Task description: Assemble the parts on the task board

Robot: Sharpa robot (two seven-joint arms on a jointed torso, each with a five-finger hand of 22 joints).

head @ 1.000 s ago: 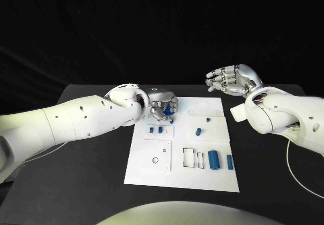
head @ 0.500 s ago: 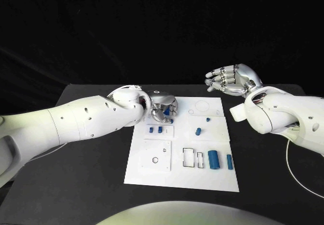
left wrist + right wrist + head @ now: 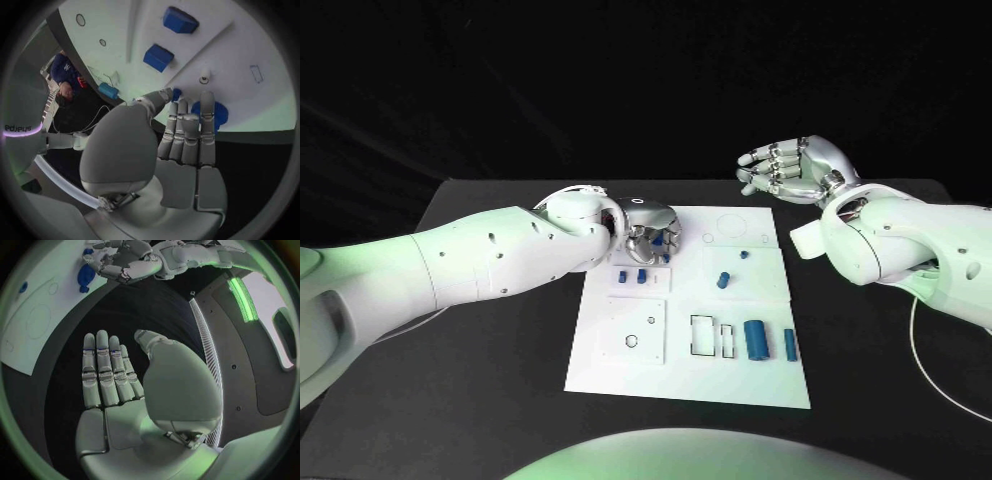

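Observation:
The white task board [image 3: 689,375] lies in the middle of the black table. My left hand [image 3: 646,228] reaches down on its far left corner, and its fingers and thumb close round a blue part [image 3: 211,114], also seen as the blue part [image 3: 84,275] under that hand's fingertips. Two small blue blocks [image 3: 633,276] sit just nearer, the same blue blocks [image 3: 158,56] beyond the fingers. A blue peg [image 3: 724,280], a blue cylinder [image 3: 759,340] and a thin blue bar [image 3: 790,344] lie on the board's right half. My right hand [image 3: 790,170] hangs open above the far right, holding nothing.
Two rectangular slots [image 3: 715,337] and a round hole [image 3: 630,340] mark the board's near half. A drawn circle [image 3: 728,225] sits at its far right. A small white peg [image 3: 204,76] stands by my left fingertips. Bare black table [image 3: 488,380] surrounds the board.
My left hand has drawn slightly further onto the board's far left corner, its fingers tucked closer over the blue part. The right hand has stayed where it was.

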